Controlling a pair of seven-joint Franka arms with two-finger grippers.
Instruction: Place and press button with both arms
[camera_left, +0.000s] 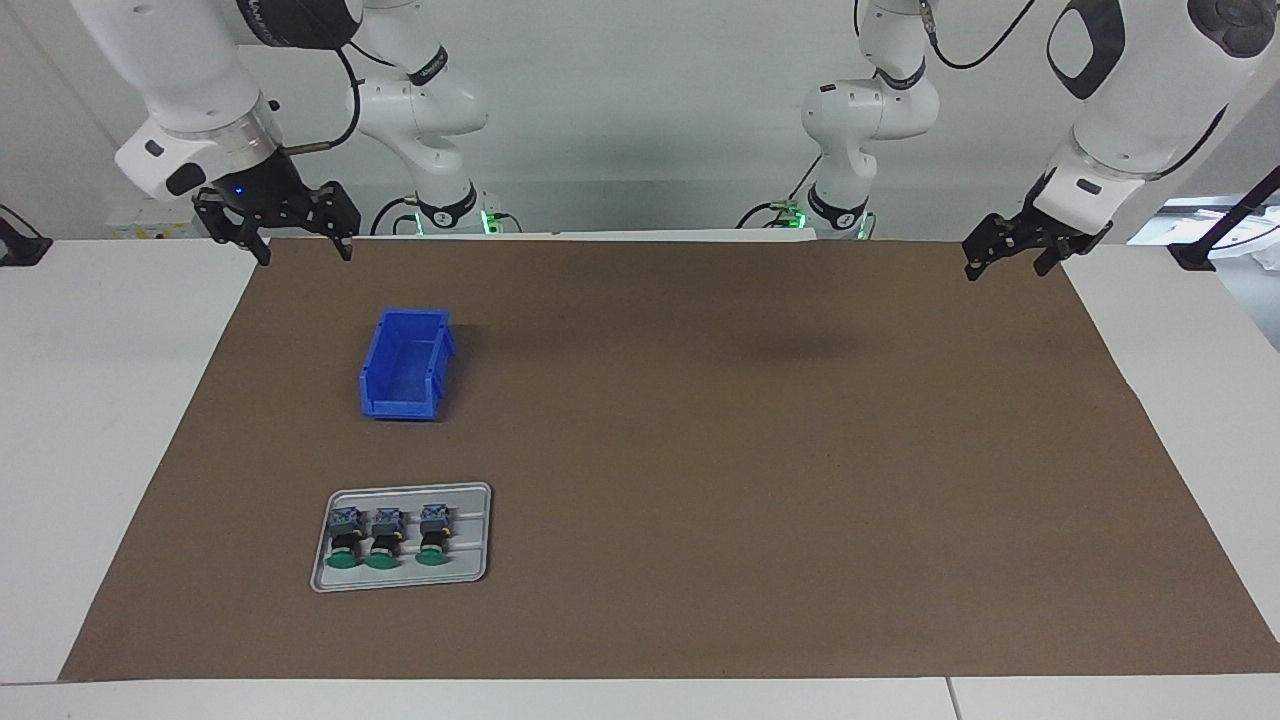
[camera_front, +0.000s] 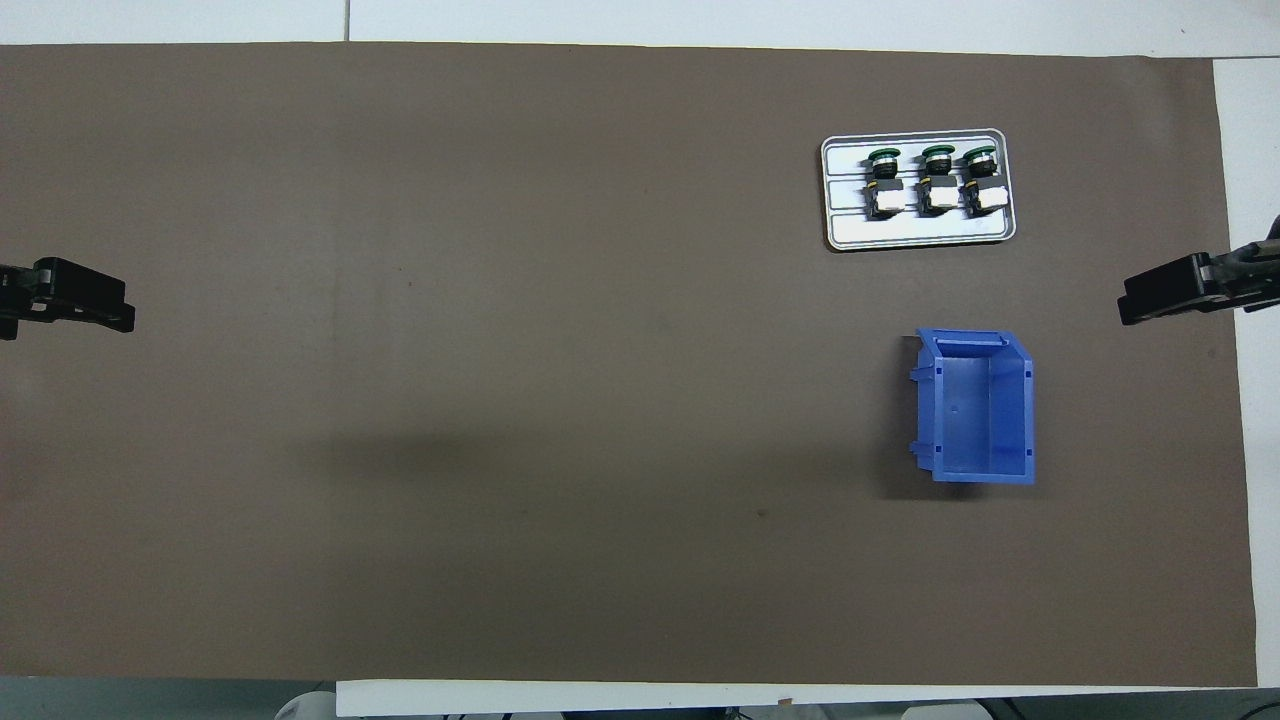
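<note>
Brown paper matting (camera_left: 700, 450) covers most of the white table (camera_left: 100, 450) in the facing view. At the upper left of the frame the right gripper (camera_left: 302, 252) hangs over the mat's top corner, its fingers spread wide with nothing between them. At the upper right the left gripper (camera_left: 1005, 262) hangs over the mat's other top corner, likewise parted and empty. Left of centre sits a blue plastic bin (camera_left: 408, 365) with its inside bare, and below it, at the lower left, a grey metal tray (camera_left: 400, 575) holds three push-buttons (camera_left: 386, 538) lying side by side (green caps pointing to the bottom edge of the frame).

From overhead, the same tray (camera_front: 918, 235) lies at the upper right of the frame, the three switches (camera_front: 938, 180) in a row on it, caps toward the top edge. The bin (camera_front: 975, 408) stands just below the tray, apart from it. Only dark tips show at mid-height: the left gripper (camera_front: 85, 300) at the left edge, the right gripper (camera_front: 1165, 298) at the right edge.
</note>
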